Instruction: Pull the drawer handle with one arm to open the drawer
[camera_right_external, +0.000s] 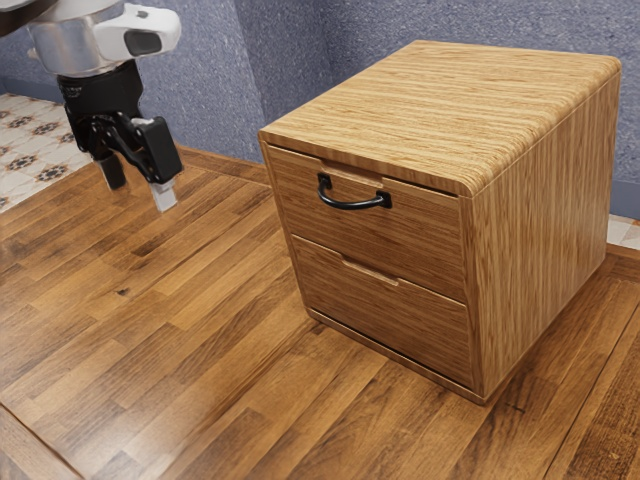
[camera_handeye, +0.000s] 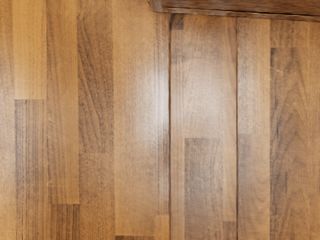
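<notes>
Hand (camera_right_external: 140, 190): hovering released, fingers spread, over the counter (camera_right_external: 180, 330) at the exterior view's 10 o'clock.
Handle (camera_right_external: 353, 196): sitting on the top drawer (camera_right_external: 400, 235), well apart, at the hand's 3 o'clock.
Top drawer: sitting flush, closed.

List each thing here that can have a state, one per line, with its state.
Top drawer: shut.
Bottom drawer: shut.
Handle: free, nothing gripping it.
Gripper: fingers open, empty, above the floor, apart from the cabinet.
</notes>
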